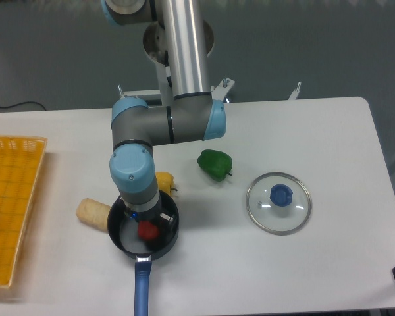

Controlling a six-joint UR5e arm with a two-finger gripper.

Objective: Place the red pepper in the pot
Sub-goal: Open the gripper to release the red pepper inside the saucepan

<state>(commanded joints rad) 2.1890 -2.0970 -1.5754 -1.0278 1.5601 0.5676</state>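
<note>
The pot [122, 237] is a small black saucepan with a grey inside and a long blue handle [141, 289], at the table's front left. The red pepper [147, 230] shows inside the pot, low between my gripper's fingers. My gripper [148, 227] reaches straight down into the pot, with the wrist right above it hiding much of the pot's far side. I cannot tell whether the jaws still press on the pepper or stand apart from it.
A yellow pepper [165, 180] lies just behind the pot, partly hidden by the wrist. A green pepper [215, 164] lies at mid-table. A glass lid with a blue knob [278, 202] lies to the right. A bread roll [93, 213] lies left of the pot. A yellow basket [10, 204] stands at the left edge.
</note>
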